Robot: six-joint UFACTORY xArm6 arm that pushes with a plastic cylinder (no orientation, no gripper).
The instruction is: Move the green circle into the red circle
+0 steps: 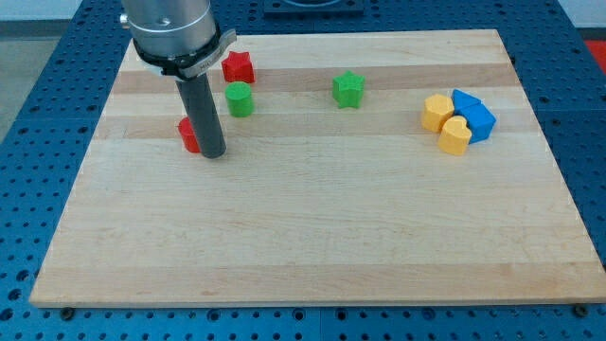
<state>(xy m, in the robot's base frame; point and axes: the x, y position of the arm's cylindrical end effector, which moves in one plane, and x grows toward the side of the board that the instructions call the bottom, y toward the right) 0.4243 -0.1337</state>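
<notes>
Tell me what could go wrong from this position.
My tip stands right beside the red circle, partly hiding it, so moving off carelessly may knock that target away. To push the green circle toward it, I must get round to its upper right; the red star sits close there and could be bumped.

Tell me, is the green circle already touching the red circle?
No, the green circle stands apart from the red circle, with bare board between them, and my tip sits right beside the red one.

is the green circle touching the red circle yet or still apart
Apart. The green circle sits up and right of the red circle, bare board between them; my tip partly hides the red one.
</notes>
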